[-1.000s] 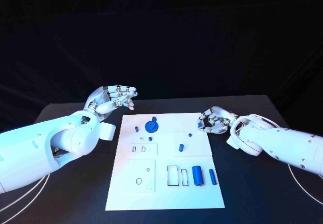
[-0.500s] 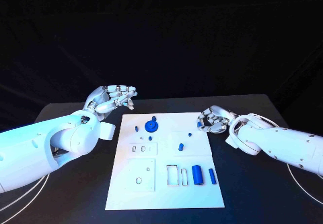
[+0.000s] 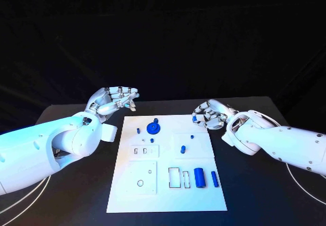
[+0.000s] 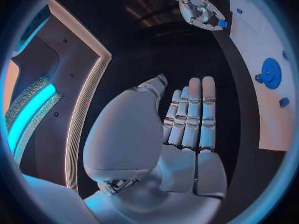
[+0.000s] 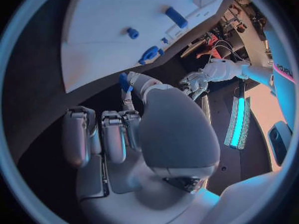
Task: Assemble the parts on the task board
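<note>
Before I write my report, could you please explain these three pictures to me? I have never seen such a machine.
It is a robot with two white arms at a black table. Each arm ends in a silver robot hand. One picture looks down from the robot's head. The two round ones come from cameras at its wrists. On the table lies a white task board with small blue parts: a round disc, a thick cylinder and a thin pin beside it. The right robot hand pinches a small blue part at its fingertips. The left robot hand holds nothing.
</note>
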Robot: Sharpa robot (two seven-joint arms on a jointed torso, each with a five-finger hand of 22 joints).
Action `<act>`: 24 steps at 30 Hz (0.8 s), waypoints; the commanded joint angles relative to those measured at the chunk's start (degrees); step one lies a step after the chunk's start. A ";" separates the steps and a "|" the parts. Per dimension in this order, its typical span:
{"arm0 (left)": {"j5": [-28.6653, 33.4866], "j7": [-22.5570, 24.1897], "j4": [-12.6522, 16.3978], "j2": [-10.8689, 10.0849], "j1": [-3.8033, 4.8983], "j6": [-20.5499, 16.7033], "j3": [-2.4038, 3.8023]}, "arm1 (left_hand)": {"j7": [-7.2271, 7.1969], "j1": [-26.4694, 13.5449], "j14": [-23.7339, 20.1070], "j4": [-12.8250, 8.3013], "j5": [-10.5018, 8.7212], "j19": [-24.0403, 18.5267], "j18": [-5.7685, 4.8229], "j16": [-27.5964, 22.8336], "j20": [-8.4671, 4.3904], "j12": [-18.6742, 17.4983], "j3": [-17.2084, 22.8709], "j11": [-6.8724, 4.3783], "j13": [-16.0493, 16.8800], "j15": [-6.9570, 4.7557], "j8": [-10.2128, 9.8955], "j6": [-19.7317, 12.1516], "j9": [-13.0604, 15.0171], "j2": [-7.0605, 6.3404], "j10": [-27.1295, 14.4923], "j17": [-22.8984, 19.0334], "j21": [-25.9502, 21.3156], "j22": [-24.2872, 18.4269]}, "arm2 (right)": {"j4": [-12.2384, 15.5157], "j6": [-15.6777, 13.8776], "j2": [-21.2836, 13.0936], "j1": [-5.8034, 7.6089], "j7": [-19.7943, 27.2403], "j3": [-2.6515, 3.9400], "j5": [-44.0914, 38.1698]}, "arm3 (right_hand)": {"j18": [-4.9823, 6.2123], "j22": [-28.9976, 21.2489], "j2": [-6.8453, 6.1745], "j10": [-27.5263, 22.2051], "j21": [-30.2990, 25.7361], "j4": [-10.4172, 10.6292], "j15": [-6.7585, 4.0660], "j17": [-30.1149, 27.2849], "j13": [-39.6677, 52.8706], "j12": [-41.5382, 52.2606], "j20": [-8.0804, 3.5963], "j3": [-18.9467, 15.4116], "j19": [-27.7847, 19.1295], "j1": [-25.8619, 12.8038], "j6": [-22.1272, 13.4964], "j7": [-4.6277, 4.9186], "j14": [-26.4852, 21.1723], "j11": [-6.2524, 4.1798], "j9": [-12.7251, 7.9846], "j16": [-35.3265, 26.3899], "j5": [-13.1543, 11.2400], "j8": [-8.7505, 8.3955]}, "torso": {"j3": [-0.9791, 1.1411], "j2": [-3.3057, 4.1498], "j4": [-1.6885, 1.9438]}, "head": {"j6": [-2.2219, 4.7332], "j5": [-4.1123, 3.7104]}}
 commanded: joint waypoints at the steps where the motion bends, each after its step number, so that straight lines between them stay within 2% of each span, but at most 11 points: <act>1: 0.15 0.37 -0.08 0.13 0.03 0.84 0.03 | -0.03 0.57 -0.42 -0.37 -0.23 -0.27 0.35 0.29 -0.07 0.08 0.07 -0.05 0.07 0.07 -0.05 -0.44 0.08 0.13 -0.36 0.04 0.31 0.08 | 3.02 -2.17 0.85 0.41 -4.32 0.02 -1.92 | -0.92 8.64 0.57 1.17 0.20 0.00 -0.44 14.43 8.77 0.15 -0.37 0.47 0.75 -0.08 0.52 -0.07 5.84 -0.39 0.22 0.27 0.08 0.23 | 0.03 -0.05 -0.03 | 0.10 0.05; 6: 0.16 0.39 -0.53 0.39 0.03 0.84 0.03 | -0.03 0.64 -0.47 -0.38 -0.24 -0.37 0.35 0.37 -0.07 0.11 0.16 -0.05 0.08 0.06 -0.02 -0.42 0.13 0.18 -0.31 0.02 0.47 0.14 | 6.59 -1.53 3.68 0.61 -7.02 -0.08 -2.96 | -0.95 8.71 0.63 1.14 0.27 -0.05 -0.46 14.35 8.72 0.10 -0.39 0.61 0.81 -0.17 0.51 -0.09 5.82 -0.41 0.26 0.25 0.24 0.28 | -0.01 -0.06 0.13 | -0.30 0.31; 10: 0.17 0.34 -0.87 0.54 0.03 0.79 0.02 | -0.03 0.64 -0.47 -0.38 -0.24 -0.37 0.35 0.37 -0.07 0.11 0.16 -0.05 0.08 0.06 -0.02 -0.42 0.13 0.18 -0.31 0.02 0.47 0.14 | 7.73 -1.15 6.23 0.24 -9.04 -0.30 -4.35 | -0.94 8.69 0.70 1.03 0.24 -0.15 -0.48 14.28 8.58 -0.03 -0.41 0.82 0.79 -0.26 0.47 -0.10 5.81 -0.43 0.32 0.23 0.45 0.33 | -0.09 -0.20 0.06 | -0.61 0.74; 13: 0.15 0.23 -1.13 0.66 0.03 0.70 0.01 | 0.02 0.54 -0.46 -0.28 -0.25 -0.44 0.35 0.45 -0.06 0.22 0.19 -0.07 0.13 0.06 0.06 -0.31 0.19 0.24 -0.09 0.01 0.56 0.18 | 7.92 -0.79 8.34 -0.33 -10.54 -0.52 -5.36 | -0.93 8.66 0.70 1.00 0.20 -0.18 -0.48 14.33 8.53 -0.07 -0.42 0.85 0.77 -0.26 0.47 -0.10 5.82 -0.43 0.33 0.25 0.48 0.34 | -0.10 -0.20 0.11 | -0.75 1.02; 17: 0.11 0.07 -1.51 0.92 0.03 0.56 -0.04 | 0.02 0.38 -0.47 -0.13 -0.27 -0.59 0.36 0.66 -0.08 0.82 0.24 -0.19 0.37 0.00 0.13 -0.30 0.29 0.21 0.86 0.00 0.80 0.28 | 7.55 -0.56 10.90 -1.46 -12.36 -0.77 -7.01 | -0.92 8.64 0.69 0.95 0.18 -0.22 -0.49 14.21 8.46 -0.13 -0.42 0.89 0.75 -0.26 0.46 -0.11 5.79 -0.44 0.35 0.21 0.52 0.36 | -0.18 -0.35 0.09 | -1.52 1.92; 21: 0.03 -0.12 -1.83 1.18 0.03 0.46 -0.11 | -0.09 0.25 -0.32 0.02 -0.27 -0.66 0.38 1.04 -0.15 1.56 0.35 -0.39 0.69 -0.16 0.24 -0.30 0.42 0.18 1.87 0.07 1.09 0.38 | 6.97 -0.33 13.02 -2.50 -13.95 -0.95 -8.54 | -0.92 8.64 0.69 0.95 0.18 -0.22 -0.49 14.21 8.46 -0.13 -0.42 0.89 0.75 -0.26 0.46 -0.11 5.79 -0.44 0.35 0.21 0.52 0.36 | -0.12 -0.27 0.18 | -1.71 2.68; 24: -0.07 -0.31 -1.99 1.34 0.04 0.40 -0.16 | -0.19 0.15 0.17 0.11 -0.28 -0.60 0.40 1.84 -0.28 2.08 0.44 -0.55 0.91 -0.33 0.43 -0.23 0.58 0.08 2.31 0.33 1.47 0.52 | 6.43 0.12 14.61 -3.23 -15.20 -1.07 -9.47 | -0.90 8.57 0.67 0.87 0.09 -0.27 -0.50 14.17 8.37 -0.21 -0.43 0.94 0.70 -0.30 0.43 -0.10 5.78 -0.44 0.37 0.20 0.55 0.37 | -0.16 -0.30 0.19 | -2.07 3.29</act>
